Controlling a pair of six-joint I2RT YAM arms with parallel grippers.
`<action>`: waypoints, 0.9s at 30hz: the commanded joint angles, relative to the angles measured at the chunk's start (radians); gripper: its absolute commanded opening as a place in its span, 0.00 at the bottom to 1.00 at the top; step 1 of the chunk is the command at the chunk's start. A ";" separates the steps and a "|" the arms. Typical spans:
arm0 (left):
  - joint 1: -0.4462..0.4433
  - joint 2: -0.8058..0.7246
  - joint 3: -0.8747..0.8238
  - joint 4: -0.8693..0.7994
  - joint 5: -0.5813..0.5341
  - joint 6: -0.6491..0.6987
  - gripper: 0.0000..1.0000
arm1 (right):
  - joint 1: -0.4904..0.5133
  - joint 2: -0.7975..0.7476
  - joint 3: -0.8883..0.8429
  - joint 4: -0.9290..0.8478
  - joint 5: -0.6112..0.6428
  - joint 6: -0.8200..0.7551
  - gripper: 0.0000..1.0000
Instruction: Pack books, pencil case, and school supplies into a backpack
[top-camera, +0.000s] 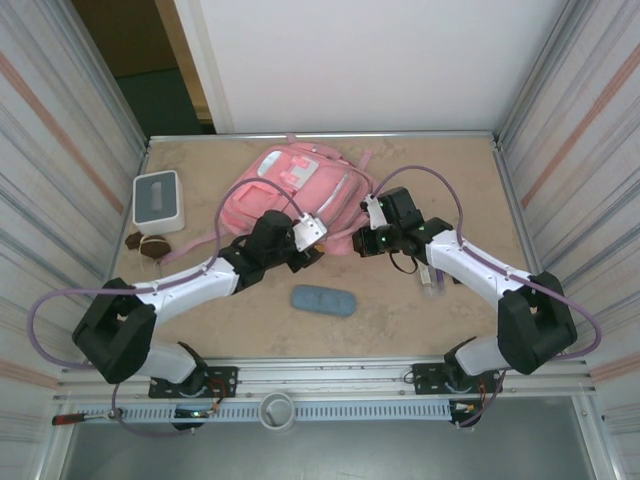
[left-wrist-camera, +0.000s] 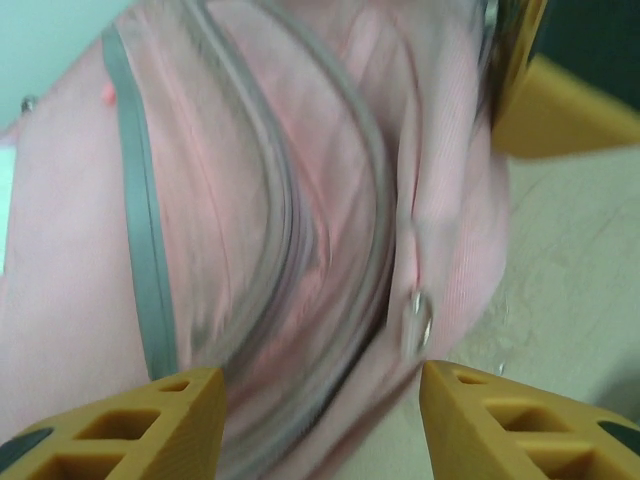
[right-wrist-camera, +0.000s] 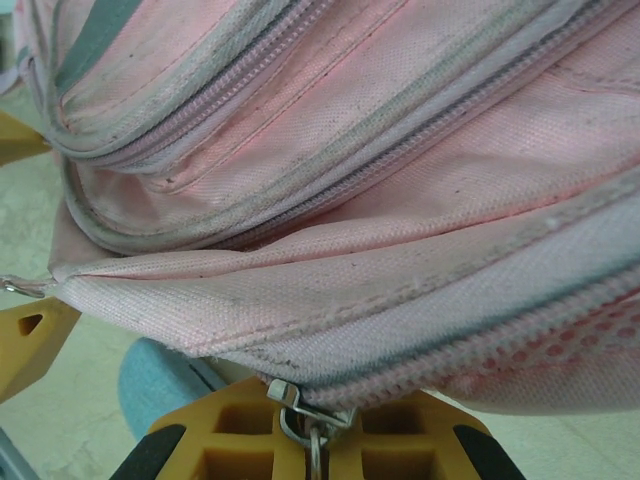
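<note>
I see the pink backpack (top-camera: 300, 185) lying flat toward the back of the table, my right gripper (right-wrist-camera: 318, 425) pinched on its zipper pull (right-wrist-camera: 300, 405) at the near edge — my left gripper (left-wrist-camera: 320, 390), jaws apart, sits close to its fabric — and the pencil case (top-camera: 323, 300) just nearer the bases.
</note>
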 joint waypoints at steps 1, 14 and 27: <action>-0.015 0.033 0.059 -0.017 -0.007 0.048 0.54 | 0.017 -0.021 0.039 0.027 -0.053 0.004 0.00; -0.029 0.112 0.097 -0.034 0.013 0.064 0.22 | 0.020 -0.021 0.027 0.011 -0.046 -0.030 0.00; 0.093 0.004 0.002 0.014 0.016 0.052 0.00 | -0.072 -0.022 0.023 -0.175 0.042 -0.111 0.00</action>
